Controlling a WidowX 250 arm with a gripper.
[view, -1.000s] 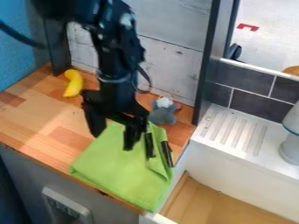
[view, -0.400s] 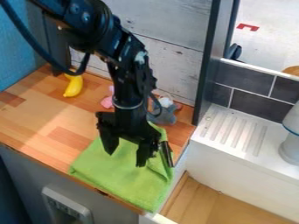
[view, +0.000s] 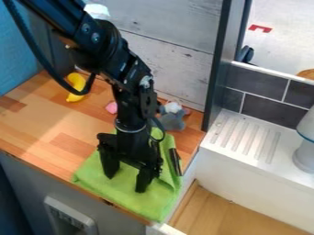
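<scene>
The black gripper hangs low over the green cloth, its two fingers apart and nothing seen between them. The cloth lies on the wooden counter near its front right corner. A dark, slender object rests on the cloth's right side, just right of the gripper. Whether the fingertips touch the cloth I cannot tell.
Behind the gripper sit a grey plush toy and a pink item, partly beside the arm. A yellow banana lies at the back left. To the right are a white ridged ledge and a dark upright post.
The gripper has moved down. The pink item has come into sight behind the arm. The cloth and toys stay where they were.
</scene>
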